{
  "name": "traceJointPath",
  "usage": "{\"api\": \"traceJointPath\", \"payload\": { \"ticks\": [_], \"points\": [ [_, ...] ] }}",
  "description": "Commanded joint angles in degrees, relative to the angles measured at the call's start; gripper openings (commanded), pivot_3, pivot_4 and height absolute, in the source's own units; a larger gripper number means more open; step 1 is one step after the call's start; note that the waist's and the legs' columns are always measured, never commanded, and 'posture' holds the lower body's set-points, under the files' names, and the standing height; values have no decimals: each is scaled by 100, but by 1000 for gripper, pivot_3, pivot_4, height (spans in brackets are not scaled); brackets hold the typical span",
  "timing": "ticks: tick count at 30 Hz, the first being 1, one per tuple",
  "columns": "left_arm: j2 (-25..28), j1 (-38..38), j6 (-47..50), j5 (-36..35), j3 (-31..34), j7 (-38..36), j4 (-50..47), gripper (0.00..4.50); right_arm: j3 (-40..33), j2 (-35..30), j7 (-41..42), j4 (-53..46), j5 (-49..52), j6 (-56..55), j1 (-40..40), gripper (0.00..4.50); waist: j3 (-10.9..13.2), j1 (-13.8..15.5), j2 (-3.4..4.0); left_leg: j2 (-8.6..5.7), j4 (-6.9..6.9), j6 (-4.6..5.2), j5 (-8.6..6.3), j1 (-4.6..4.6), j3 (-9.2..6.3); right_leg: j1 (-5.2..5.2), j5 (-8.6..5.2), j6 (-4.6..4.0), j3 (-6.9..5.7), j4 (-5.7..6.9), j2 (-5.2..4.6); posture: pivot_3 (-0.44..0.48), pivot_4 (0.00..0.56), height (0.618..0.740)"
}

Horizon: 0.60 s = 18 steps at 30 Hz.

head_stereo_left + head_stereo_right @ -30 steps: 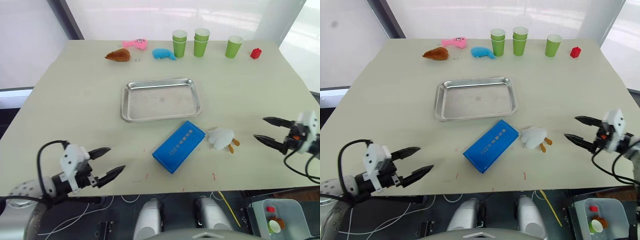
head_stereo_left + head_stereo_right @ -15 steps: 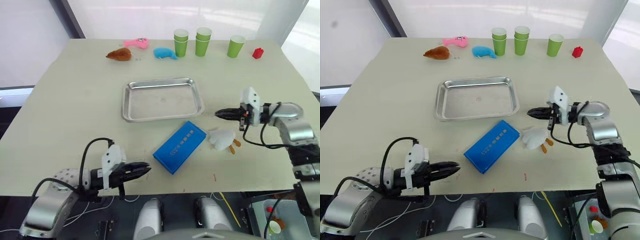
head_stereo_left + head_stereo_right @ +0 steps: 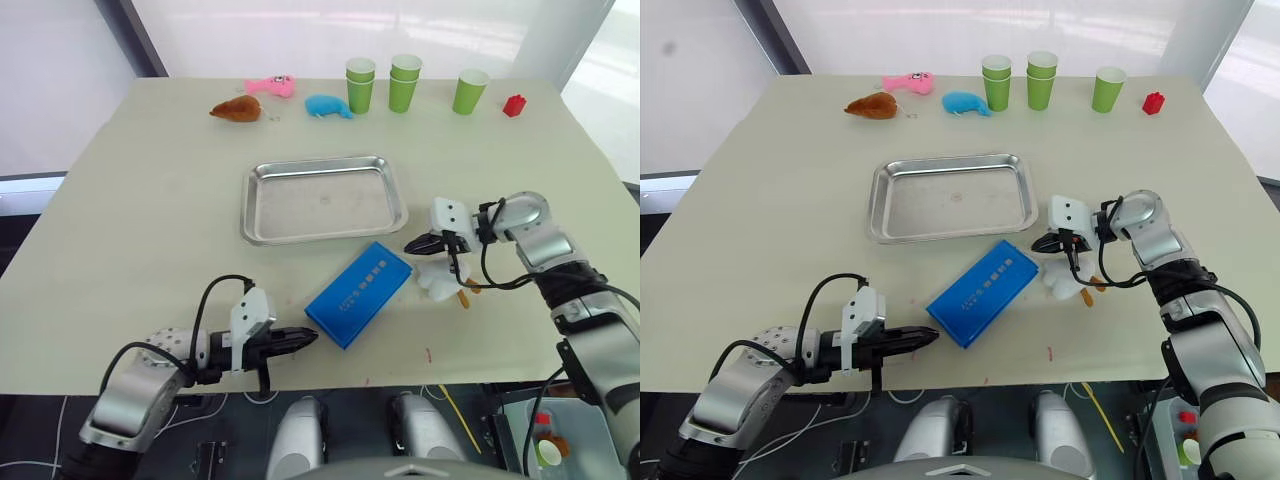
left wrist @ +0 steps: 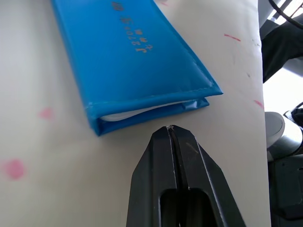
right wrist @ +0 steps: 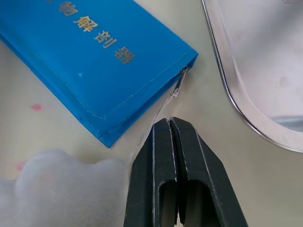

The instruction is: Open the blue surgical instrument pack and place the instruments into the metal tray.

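**Both arms closed in on the pack**

Since a second ago I see both arms swung inward. My left gripper (image 3: 305, 338), fingers pressed together, now sits lower centre, just short of the blue surgical instrument pack (image 3: 359, 292). My right gripper (image 3: 414, 244), also pinched together, points at the pack's far end beside the white plush toy (image 3: 440, 277). The pack lies folded at frame centre, below the metal tray (image 3: 252, 228).
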Motion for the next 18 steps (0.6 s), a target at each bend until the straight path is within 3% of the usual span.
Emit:
{"api": "traceJointPath", "payload": {
  "ticks": [1, 18],
  "points": [
    [-52, -64, -161, 85, -93, -5, 32, 25, -29, 34, 19, -25, -60, -201, -107, 0, 1, -1, 1, 0, 0, 0, 0, 0, 0, 0, 0, 0, 0, 1, 0, 0, 150, 740],
    [-464, -476, -220, 49, 182, 251, 555, 25, -70, 89, 357, -940, 157, 376, 331, 0, 0, 0, 2, -1, 3, 0, 0, 4, -2, 1, 1, 0, -1, 11, 0, 0, 150, 740]
  ]
}}
